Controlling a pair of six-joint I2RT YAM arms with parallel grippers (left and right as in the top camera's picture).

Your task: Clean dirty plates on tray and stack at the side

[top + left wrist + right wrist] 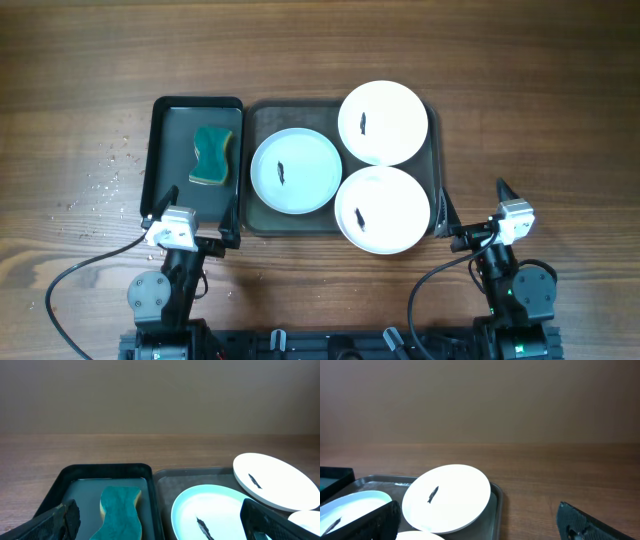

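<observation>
Three white dirty plates, each with a dark smear, lie on the large dark tray: one at the left, one at the far right, one at the near right. The near right plate overhangs the tray's front rim. My left gripper is open and empty at the table's front, before the small black tray. My right gripper is open and empty just right of the large tray. The left wrist view shows the left plate and the far plate. The right wrist view shows the far plate.
A smaller black tray stands left of the large tray and holds a green sponge, which also shows in the left wrist view. Water drops speckle the wood at the left. Bare wooden table lies right of the large tray.
</observation>
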